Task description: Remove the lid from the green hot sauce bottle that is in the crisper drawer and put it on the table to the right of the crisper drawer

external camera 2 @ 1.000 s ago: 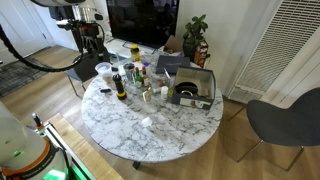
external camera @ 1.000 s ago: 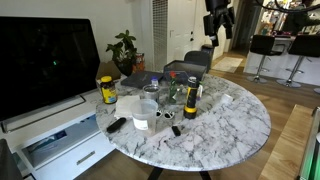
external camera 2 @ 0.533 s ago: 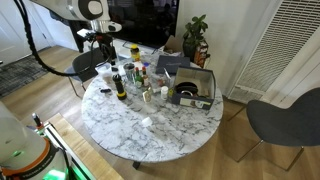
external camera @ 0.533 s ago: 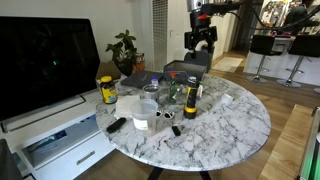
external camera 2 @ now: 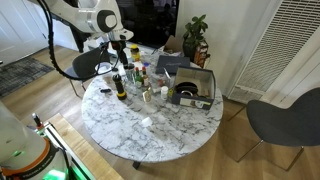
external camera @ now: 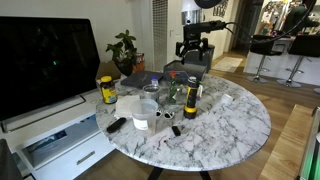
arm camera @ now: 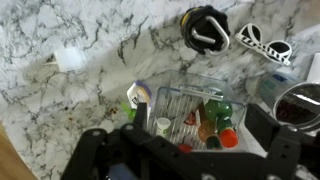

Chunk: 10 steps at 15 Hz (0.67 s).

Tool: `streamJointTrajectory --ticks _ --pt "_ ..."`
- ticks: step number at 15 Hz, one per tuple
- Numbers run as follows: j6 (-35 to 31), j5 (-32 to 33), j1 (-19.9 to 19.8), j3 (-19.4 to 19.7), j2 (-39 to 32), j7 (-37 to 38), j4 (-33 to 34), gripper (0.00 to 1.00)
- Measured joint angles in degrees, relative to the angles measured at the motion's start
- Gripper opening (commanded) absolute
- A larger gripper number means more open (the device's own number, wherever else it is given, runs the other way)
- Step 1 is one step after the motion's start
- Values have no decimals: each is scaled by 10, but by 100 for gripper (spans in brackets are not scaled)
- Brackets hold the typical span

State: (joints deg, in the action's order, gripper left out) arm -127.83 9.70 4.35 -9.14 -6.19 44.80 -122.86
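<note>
One gripper (external camera: 193,52), jaws apart, hovers above the crisper drawer (arm camera: 190,93) of bottles on the marble table (arm camera: 110,35).

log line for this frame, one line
gripper: open, empty, high over table | crisper drawer: on table, untouched | green bottle: inside drawer

The wrist view is blurring throughout. The black Robotiq gripper (arm camera: 190,150) is running off the bottom edge and hiding the near side of the low see-through plastic crisper drawer (arm camera: 185,92). The bottle caps (arm camera: 215,118) inside are smearing into red, green and white, so no label is reading clearly. A round dark object (arm camera: 303,105) is being cut by the right edge. In an exterior view the white robot arm (external camera 2: 85,15) is leaving the frame at the top.
</note>
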Motion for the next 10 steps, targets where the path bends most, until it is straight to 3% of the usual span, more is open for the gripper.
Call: streamJointTrajectory --ticks 10 --pt "-12 -1 11 12 -28 4 27 100"
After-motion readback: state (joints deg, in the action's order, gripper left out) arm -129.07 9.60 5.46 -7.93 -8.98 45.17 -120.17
